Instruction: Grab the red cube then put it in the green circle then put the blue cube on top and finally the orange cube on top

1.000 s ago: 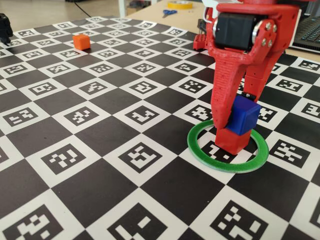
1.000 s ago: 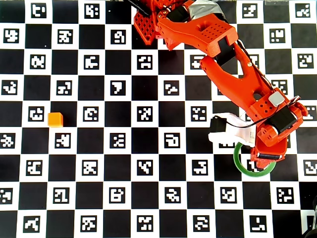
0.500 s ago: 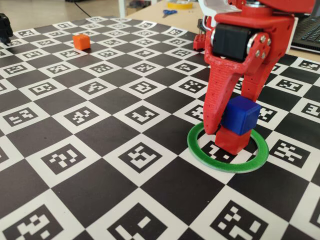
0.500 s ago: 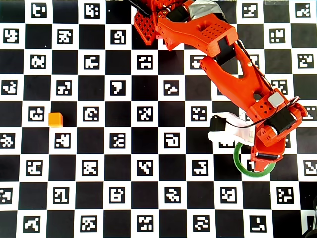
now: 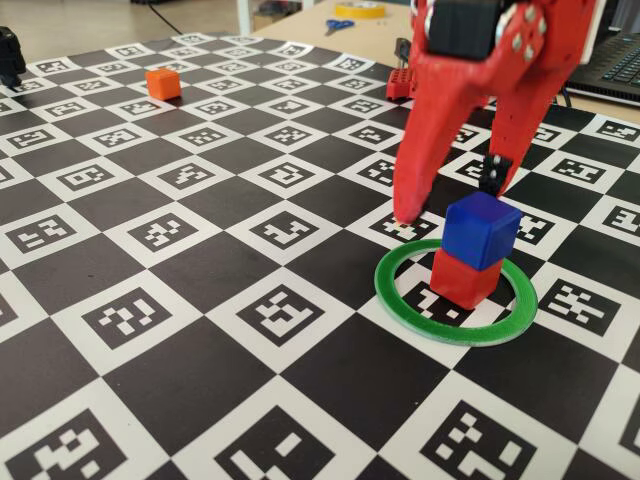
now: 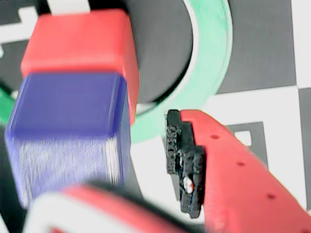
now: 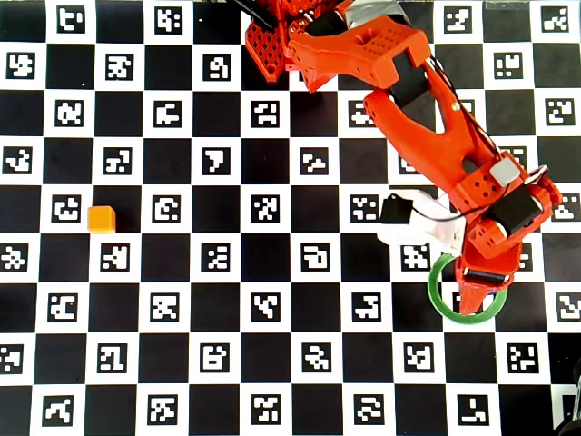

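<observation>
1. Our gripper (image 5: 445, 205) hangs released, its jaws spread and touching nothing, above the green circle (image 5: 400, 298).
2. We see the blue cube (image 5: 481, 230) stacked on the red cube (image 5: 462, 276) inside that ring, just below and right of the fingertips, slightly askew.
3. We find the orange cube (image 5: 162, 83) far left on the checkered board (image 5: 200, 330), well apart.

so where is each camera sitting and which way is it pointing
Fixed view: low at the board's edge, facing across the small blue plastic cube stacked on the small red plastic cube in the flat green plastic ring; the open hand shows above.
Wrist view: on the hand, close on that stack; parts of both jaws show.
Overhead view: straight down; whole arm shows.
Fixed and overhead views share the small orange plastic cube.
</observation>
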`<state>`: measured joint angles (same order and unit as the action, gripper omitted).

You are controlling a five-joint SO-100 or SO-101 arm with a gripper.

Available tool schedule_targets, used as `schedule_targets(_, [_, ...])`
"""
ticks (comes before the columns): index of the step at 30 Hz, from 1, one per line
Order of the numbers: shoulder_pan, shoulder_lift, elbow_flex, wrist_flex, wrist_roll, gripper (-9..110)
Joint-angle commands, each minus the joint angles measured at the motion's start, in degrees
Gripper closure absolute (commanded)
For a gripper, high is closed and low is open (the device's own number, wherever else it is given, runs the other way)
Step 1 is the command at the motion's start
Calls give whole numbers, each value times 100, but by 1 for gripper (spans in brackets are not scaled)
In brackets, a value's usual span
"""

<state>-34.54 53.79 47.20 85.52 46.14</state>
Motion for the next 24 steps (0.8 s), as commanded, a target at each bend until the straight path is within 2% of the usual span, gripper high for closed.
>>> schedule_targets(1, [9, 1178, 149, -35, -26, 60])
schedule_targets(8, [202, 2364, 1063, -9, -633, 60])
schedule_targets(13, [527, 3023, 1354, 536, -1274, 60])
schedule_targets(20, [1371, 3621, 1477, 1740, -2065, 60])
schedule_targets(24, [2109, 3753, 1573, 1969, -2549, 60])
